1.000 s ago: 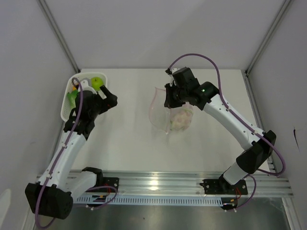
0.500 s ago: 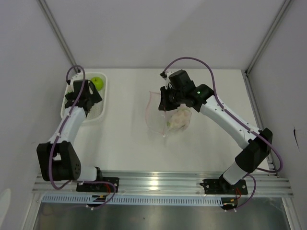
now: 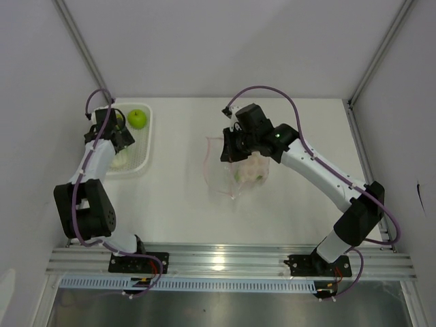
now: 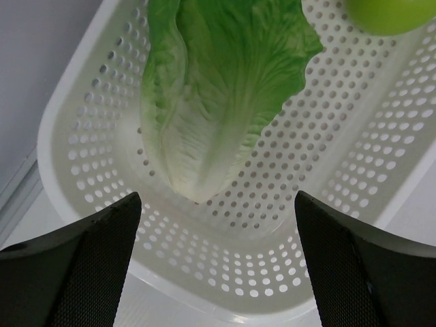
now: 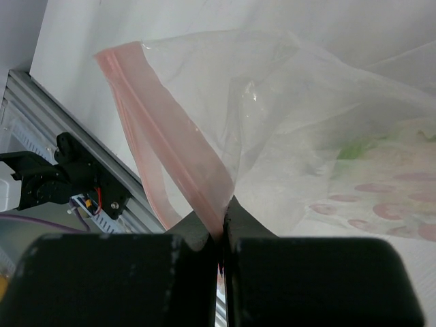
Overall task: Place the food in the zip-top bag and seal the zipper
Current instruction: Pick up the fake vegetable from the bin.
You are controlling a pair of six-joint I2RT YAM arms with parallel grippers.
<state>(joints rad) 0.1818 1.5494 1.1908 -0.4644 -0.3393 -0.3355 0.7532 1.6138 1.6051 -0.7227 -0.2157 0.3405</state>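
Observation:
The clear zip-top bag (image 3: pixel 235 167) hangs at mid-table with its mouth open to the left. Its pink zipper strip (image 5: pixel 170 143) is pinched in my shut right gripper (image 5: pixel 225 225), which holds the bag's edge up (image 3: pixel 230 151). A whitish-green cauliflower-like piece (image 3: pixel 253 170) lies inside the bag. My left gripper (image 4: pixel 216 266) is open above the white basket (image 4: pixel 68 136), over a leafy green-white cabbage (image 4: pixel 218 88). A green apple (image 3: pixel 137 118) sits in the basket's far end, also seen in the left wrist view (image 4: pixel 385 13). The orange fruit is mostly hidden behind the left gripper (image 3: pixel 116 129).
The white mesh basket (image 3: pixel 145 146) stands at the table's far left, by the left wall. Aluminium rails (image 3: pixel 225 262) run along the near edge.
My left arm has swung back and left over the basket. My right gripper has carried the bag's mouth edge a little to the left.

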